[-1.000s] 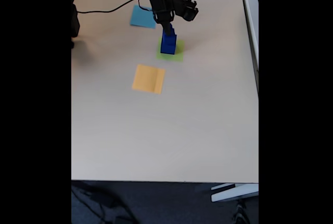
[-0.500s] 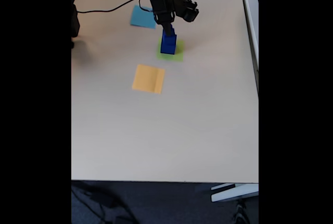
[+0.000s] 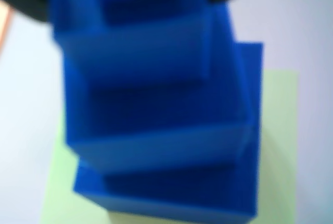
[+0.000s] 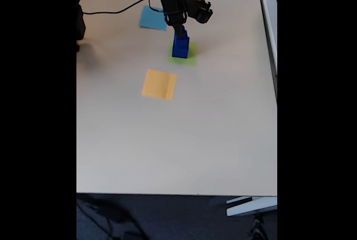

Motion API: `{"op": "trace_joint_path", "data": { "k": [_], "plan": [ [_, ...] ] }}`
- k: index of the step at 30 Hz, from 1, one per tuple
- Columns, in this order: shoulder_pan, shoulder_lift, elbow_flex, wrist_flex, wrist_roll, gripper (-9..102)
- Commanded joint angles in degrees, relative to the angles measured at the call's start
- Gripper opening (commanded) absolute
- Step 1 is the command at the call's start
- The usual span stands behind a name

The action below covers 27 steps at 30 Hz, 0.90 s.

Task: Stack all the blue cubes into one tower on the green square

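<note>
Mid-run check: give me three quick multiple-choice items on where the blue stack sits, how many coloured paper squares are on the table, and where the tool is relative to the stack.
1. The blue tower stands on which square?
A. the orange-yellow one
B. the green one
C. the light-blue one

2. How many coloured paper squares lie on the table?
A. two
B. three
C. five

3. Where is the tool?
A. right above the tower's top
B. over the orange-yellow square
C. at the table's near edge

Answers:
1 B: in the fixed view the tower rises from the green square.
2 B: green, light-blue square and orange-yellow square.
3 A: the tool sits directly over the tower's top; its grip cannot be judged.
</note>
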Motion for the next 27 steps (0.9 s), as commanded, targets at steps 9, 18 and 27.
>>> {"op": "trace_joint_path", "data": {
  "k": [9,18,27],
  "plan": [
    [0.79,0.18,-4.75,1.23,-0.26,12],
    [0.88,0.09,-5.45,1.23,-0.70,8],
    [0.70,-0.09,-5.45,1.14,-0.35,8]
  ]
}}
